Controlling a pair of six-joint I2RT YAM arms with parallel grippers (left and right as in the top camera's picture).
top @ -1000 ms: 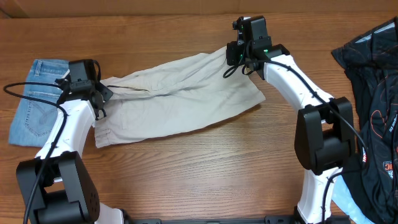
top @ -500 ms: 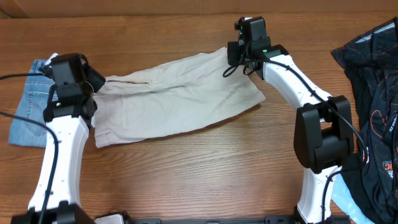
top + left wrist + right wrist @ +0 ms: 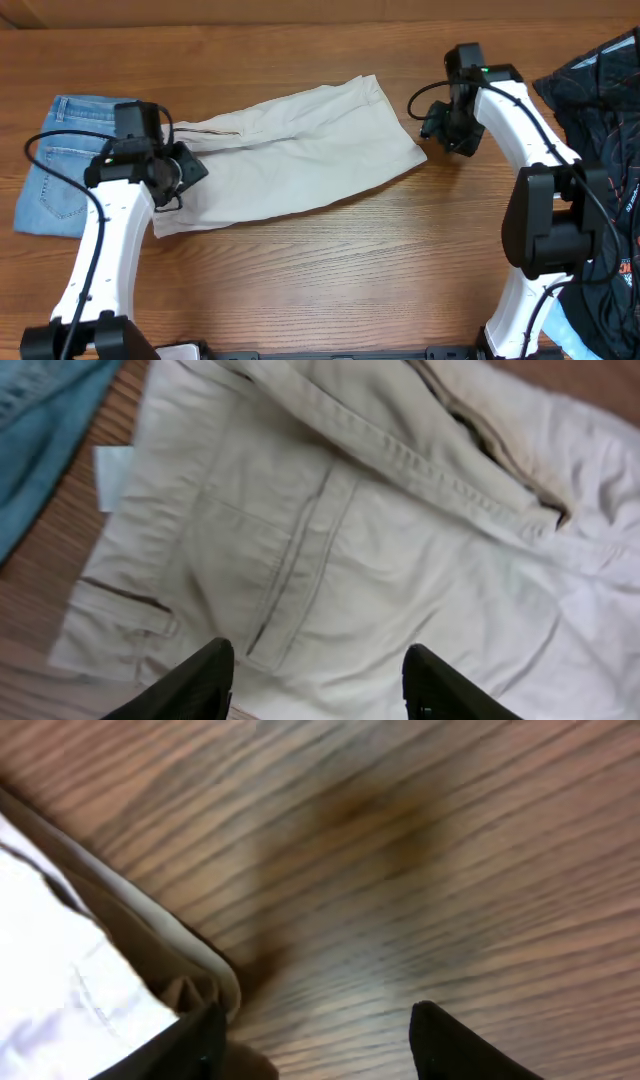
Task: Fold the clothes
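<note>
The clothes, a pair of pale beige shorts (image 3: 300, 150), lie spread flat and slanting across the middle of the table. My left gripper (image 3: 190, 170) hovers open over their waistband end. In the left wrist view the shorts (image 3: 380, 560) fill the frame, with the welt pocket and a belt loop showing, and the left gripper (image 3: 320, 685) has only flat cloth beneath its spread fingers. My right gripper (image 3: 440, 128) is open just off the shorts' right edge. In the right wrist view the right gripper (image 3: 320, 1045) spans bare wood, and the shorts' hem (image 3: 140, 950) lies beside its left finger.
Folded light-blue jeans (image 3: 60, 165) lie at the far left, just off the shorts' waistband end, and show as the jeans (image 3: 40, 410) in the left wrist view. A black garment with orange print (image 3: 600, 160) is heaped at the right edge. Bare wooden table (image 3: 330, 270) runs along the front.
The right gripper has opened, let go of the shorts' far right corner and moved right and nearer. The left arm swung out left, then back over the waistband end.
</note>
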